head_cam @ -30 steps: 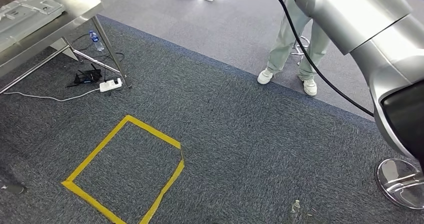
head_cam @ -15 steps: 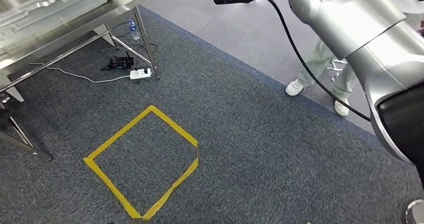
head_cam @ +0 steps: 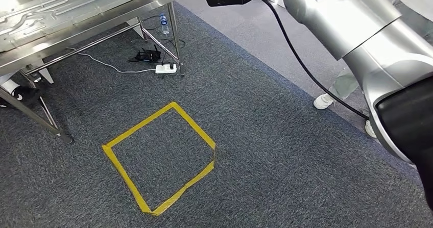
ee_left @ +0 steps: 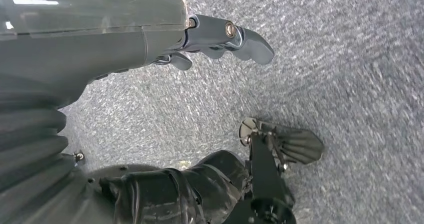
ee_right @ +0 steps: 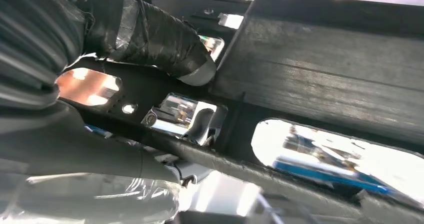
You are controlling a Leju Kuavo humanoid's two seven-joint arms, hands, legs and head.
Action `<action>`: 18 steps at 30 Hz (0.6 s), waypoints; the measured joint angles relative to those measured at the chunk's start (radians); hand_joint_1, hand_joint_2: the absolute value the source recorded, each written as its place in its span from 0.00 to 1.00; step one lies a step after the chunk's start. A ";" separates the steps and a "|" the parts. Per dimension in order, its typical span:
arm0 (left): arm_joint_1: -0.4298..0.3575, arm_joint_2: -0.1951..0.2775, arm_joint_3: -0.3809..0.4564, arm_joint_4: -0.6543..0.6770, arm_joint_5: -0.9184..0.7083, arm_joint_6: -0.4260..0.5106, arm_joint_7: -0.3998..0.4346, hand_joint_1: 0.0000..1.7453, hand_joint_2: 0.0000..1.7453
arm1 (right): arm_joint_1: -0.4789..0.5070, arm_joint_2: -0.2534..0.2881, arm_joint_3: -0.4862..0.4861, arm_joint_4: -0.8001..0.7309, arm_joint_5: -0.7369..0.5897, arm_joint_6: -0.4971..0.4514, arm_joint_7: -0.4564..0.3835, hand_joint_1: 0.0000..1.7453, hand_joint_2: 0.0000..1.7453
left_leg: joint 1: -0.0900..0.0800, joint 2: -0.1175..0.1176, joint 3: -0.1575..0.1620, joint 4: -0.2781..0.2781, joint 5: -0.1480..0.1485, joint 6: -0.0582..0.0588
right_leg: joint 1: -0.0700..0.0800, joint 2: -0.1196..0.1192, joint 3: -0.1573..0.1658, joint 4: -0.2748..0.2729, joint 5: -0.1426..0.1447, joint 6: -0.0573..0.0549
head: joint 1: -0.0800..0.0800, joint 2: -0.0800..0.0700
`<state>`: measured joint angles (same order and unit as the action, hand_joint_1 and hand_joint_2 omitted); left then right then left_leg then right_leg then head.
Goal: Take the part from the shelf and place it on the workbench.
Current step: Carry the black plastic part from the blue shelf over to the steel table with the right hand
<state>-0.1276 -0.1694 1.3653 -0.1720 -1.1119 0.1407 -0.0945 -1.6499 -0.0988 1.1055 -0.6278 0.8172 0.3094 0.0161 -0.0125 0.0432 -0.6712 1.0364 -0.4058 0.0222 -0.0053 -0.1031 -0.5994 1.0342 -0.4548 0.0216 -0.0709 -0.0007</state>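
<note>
The right arm [head_cam: 357, 29] is raised and reaches forward; the right hand [ee_right: 150, 48] grips a dark part [ee_right: 320, 68]. The left hand [ee_left: 220, 38] hangs down, fingers apart, holding nothing.

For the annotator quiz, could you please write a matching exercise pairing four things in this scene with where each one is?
Things:
1. yellow tape square
2. water bottle
3. white power strip
4. black part

Places:
A. in the right hand
B. on open carpet in front of the workbench
C. by the workbench's front leg
D. standing beyond the workbench, at the carpet edge

Pairs: 1-B, 2-D, 3-C, 4-A
</note>
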 joint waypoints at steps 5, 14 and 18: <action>-0.002 -0.001 0.000 0.000 0.001 0.009 0.008 0.00 1.00 | -0.008 0.005 0.000 0.004 -0.002 -0.006 -0.009 1.00 1.00 | 0.010 -0.048 0.022 -0.021 0.004 0.026 | -0.006 0.094 -0.084 0.175 -0.086 0.014 | 0.010 0.000; -0.001 -0.003 0.000 0.000 0.001 0.014 0.011 0.00 1.00 | -0.005 0.006 0.000 0.013 -0.004 -0.008 -0.013 1.00 1.00 | 0.019 -0.167 0.005 0.009 -0.008 0.003 | -0.017 0.184 -0.045 0.016 0.027 0.007 | 0.009 0.000; 0.003 -0.003 0.000 0.000 0.001 0.014 0.011 0.00 1.00 | -0.006 0.017 0.000 0.014 -0.004 -0.009 -0.013 1.00 1.00 | 0.020 -0.157 -0.015 0.033 -0.022 -0.020 | -0.018 0.135 -0.027 -0.007 0.033 -0.010 | 0.005 0.000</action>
<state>-0.1242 -0.1723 1.3657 -0.1722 -1.1109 0.1552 -0.0837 -1.6562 -0.0822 1.1052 -0.6138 0.8130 0.3008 0.0033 0.0073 -0.1138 -0.6858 1.0691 -0.4274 0.0020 -0.0235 0.0316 -0.6268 1.0274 -0.4214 0.0117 -0.0657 -0.0007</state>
